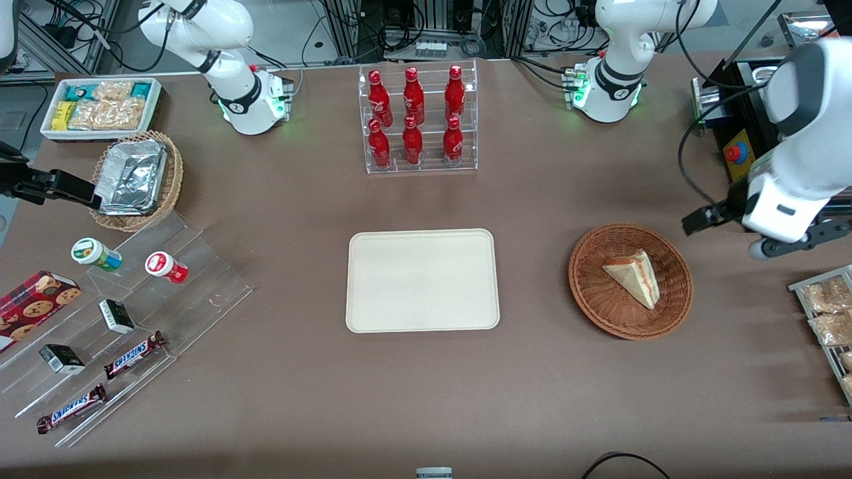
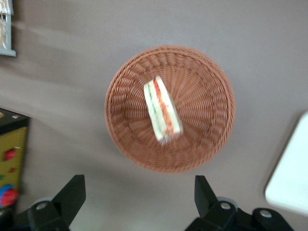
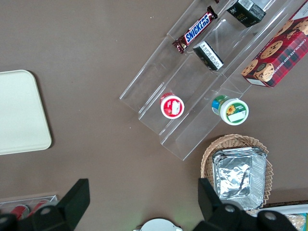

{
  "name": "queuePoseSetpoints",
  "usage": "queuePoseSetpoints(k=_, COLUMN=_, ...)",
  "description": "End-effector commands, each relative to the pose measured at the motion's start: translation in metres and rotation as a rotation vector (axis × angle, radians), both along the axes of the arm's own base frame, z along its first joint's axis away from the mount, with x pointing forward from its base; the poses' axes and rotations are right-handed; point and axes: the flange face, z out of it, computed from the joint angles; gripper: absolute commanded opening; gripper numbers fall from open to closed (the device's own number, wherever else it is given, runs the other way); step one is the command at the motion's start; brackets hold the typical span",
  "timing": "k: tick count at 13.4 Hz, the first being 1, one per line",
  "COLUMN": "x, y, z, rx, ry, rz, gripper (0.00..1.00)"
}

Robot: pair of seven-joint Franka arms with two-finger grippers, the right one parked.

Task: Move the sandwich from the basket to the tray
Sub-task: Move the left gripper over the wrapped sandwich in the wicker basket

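The sandwich (image 1: 632, 276), a pale bread wedge with red and green layers on its cut edge, lies in the round reddish-brown wicker basket (image 1: 599, 313). The cream rectangular tray (image 1: 422, 279) sits flat at the table's middle with nothing on it. My left gripper (image 1: 745, 229) hangs above the table beside the basket, toward the working arm's end. In the left wrist view the gripper (image 2: 138, 185) is open with nothing between its fingers. There the basket (image 2: 207, 86) with the sandwich (image 2: 162, 110) lies just ahead of the fingertips, and a corner of the tray (image 2: 291, 173) shows.
A clear rack of red bottles (image 1: 418, 120) stands farther from the camera than the tray. A tan basket with foil packets (image 1: 136, 179), a white snack bin (image 1: 100, 106) and a clear stepped stand of snacks (image 1: 120, 319) lie toward the parked arm's end. A rack of snack packets (image 1: 829, 313) sits near the basket.
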Motion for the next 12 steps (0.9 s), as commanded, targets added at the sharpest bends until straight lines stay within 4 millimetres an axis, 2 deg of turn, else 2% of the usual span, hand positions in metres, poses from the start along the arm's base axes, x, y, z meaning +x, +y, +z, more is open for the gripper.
queuePoseSetpoints(k=1, x=-0.027, y=0.006, z=-0.051, rx=-0.011, ry=-0.068, rz=0.191, gripper=1.0)
queuePoseSetpoints(k=4, x=-0.039, y=0.006, z=-0.098, rx=-0.014, ry=-0.095, rz=0.258, gripper=1.0)
queuePoseSetpoints(k=9, x=-0.062, y=0.005, z=-0.158, rx=-0.028, ry=-0.147, rz=0.302, gripper=1.0)
queuePoseSetpoints(k=12, x=-0.054, y=-0.001, z=-0.187, rx=-0.038, ry=-0.176, rz=0.311, gripper=1.0)
